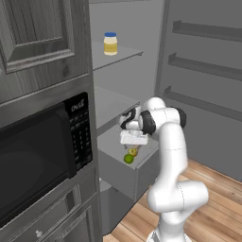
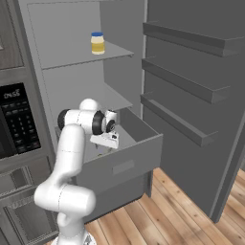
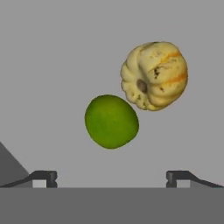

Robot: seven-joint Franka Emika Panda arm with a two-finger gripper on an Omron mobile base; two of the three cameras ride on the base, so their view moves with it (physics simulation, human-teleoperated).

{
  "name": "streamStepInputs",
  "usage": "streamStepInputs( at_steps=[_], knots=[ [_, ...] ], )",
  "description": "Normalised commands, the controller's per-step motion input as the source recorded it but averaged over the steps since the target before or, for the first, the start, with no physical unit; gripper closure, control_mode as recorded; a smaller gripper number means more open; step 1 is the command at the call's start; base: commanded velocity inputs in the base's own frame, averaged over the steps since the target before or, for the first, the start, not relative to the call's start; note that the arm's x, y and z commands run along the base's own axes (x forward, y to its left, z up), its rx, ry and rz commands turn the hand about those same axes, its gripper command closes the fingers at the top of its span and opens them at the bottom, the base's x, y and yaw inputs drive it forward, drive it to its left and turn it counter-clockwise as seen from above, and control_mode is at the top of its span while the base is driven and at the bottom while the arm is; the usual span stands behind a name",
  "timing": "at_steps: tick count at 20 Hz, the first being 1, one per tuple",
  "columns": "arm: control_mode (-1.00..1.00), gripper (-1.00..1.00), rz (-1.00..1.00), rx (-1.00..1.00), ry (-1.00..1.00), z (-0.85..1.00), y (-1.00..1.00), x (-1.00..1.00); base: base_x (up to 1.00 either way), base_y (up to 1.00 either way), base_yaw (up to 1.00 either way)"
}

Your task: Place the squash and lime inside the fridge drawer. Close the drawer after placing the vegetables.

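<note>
hand view close above fridge drawer (image 3: pixel 52 52)

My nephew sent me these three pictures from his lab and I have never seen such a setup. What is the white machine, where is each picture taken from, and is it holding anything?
The white machine is a robot arm on a rolling base, in a computer-drawn kitchen. Two pictures come from cameras on the base, behind the arm to its left and right. The third comes from a camera on the hand, looking down past its gripper.

The arm reaches over the pulled-out grey fridge drawer. Seen from the hand, the green lime and the ribbed yellowish squash lie close together on a plain grey surface. From the left base camera, they appear to be inside the drawer.

The jaws stand wide apart and hold nothing. A yellow jar stands on an upper shelf.
</note>
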Motion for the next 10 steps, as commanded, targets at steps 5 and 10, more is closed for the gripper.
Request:
streamStepInputs(
  at_steps=[5, 10],
  knots=[
    [-1.0, -1.0, -0.15, 0.0, -0.34, 0.8, -0.05, -0.54, 0.0, 0.0, 0.0],
    [-1.0, -1.0, -0.19, 0.0, -0.3, 0.99, -0.21, -0.71, 0.0, 0.0, 0.0]
  ],
)
